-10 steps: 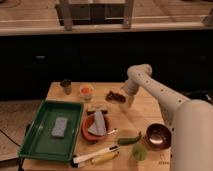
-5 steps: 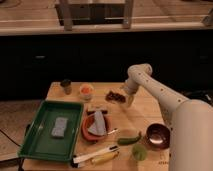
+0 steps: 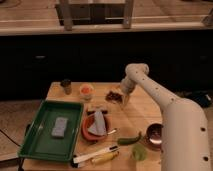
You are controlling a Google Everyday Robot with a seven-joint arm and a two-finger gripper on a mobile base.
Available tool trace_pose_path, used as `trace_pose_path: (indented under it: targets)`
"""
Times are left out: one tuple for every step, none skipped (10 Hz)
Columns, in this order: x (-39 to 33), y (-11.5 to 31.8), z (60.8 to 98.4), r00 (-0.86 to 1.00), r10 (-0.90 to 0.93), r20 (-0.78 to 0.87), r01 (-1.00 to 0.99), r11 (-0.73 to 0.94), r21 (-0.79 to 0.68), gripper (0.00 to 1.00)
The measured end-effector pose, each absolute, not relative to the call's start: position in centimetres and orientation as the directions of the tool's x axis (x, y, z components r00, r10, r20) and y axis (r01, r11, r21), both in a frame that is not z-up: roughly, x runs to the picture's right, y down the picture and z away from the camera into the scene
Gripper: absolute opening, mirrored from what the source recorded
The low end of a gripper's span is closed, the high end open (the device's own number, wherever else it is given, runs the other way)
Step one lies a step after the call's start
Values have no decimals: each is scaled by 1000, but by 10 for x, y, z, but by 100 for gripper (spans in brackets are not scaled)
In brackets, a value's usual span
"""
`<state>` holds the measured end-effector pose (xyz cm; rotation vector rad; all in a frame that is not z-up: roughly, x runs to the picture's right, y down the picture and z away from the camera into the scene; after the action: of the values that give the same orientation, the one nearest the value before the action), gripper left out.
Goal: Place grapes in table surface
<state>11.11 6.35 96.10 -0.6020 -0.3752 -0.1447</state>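
Extending from the lower right corner up and left over the table [image 3: 131, 116], the white arm [image 3: 167, 107] bends at an elbow above the far edge and points its gripper [image 3: 122, 97] downward. The gripper sits low at the far middle of the table, touching or just beside the grapes [image 3: 113, 95]; it is open and does not grip them. The grapes show as a dark reddish clump at table level, immediately left of the gripper and close to the far edge; they rest on the wood. At the far left corner stands a dark cup [image 3: 66, 86], and right of it a small bowl [image 3: 86, 91] with orange contents. A green tray [image 3: 35, 140] occupies the near left and holds a grey block [image 3: 60, 127]. Right of the tray lies a red plate [image 3: 89, 134] carrying a grey object [image 3: 99, 123]. Near the front edge lie a white-handled tool [image 3: 91, 156] and a banana [image 3: 106, 158]. A green pepper [image 3: 129, 139] lies between the plate and a maroon bowl [image 3: 154, 134], which sits against the arm.
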Motion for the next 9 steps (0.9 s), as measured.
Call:
trace_pose_path:
  targets:
    - [110, 69, 966, 919, -15, 395, 243, 808, -537, 79]
    - [107, 72, 969, 916, -9, 402, 245, 805, -541, 72]
    - [105, 73, 971, 914, -7, 406, 246, 803, -542, 64]
    - [104, 74, 971, 912, -1, 410, 247, 800, -546, 53]
    - [104, 74, 971, 911, 6, 412, 242, 801, -547, 43]
    - [106, 73, 971, 912, 7, 410, 240, 802, -547, 37]
    - [107, 73, 971, 913, 4, 409, 241, 802, -546, 24]
    - [107, 73, 970, 913, 3, 408, 242, 801, -547, 12]
    - [107, 73, 970, 913, 3, 409, 242, 801, -547, 5]
